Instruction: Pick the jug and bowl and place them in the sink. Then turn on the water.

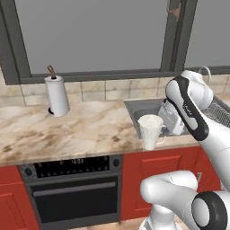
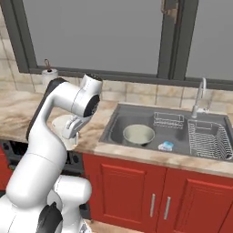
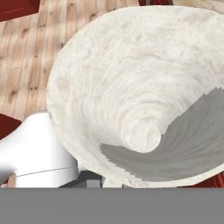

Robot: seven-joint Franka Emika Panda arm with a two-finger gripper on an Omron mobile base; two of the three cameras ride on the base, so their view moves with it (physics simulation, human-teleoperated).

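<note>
- Arm (image 2: 41, 141): glossy white, thick rounded links, tube-shaped and smooth.
- Joints: dark grey to black bands and round caps between the white shells; one black ring shows at the bottom of the left base view.
- Hand (image 1: 173, 117): blocky, pale grey-white housing.
- Base: rounded white column with a bulging white shoulder.

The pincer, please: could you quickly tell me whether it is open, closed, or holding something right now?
Pincer: closed on the jug, held over the floor in front of the counter, left of the sink.
</note>
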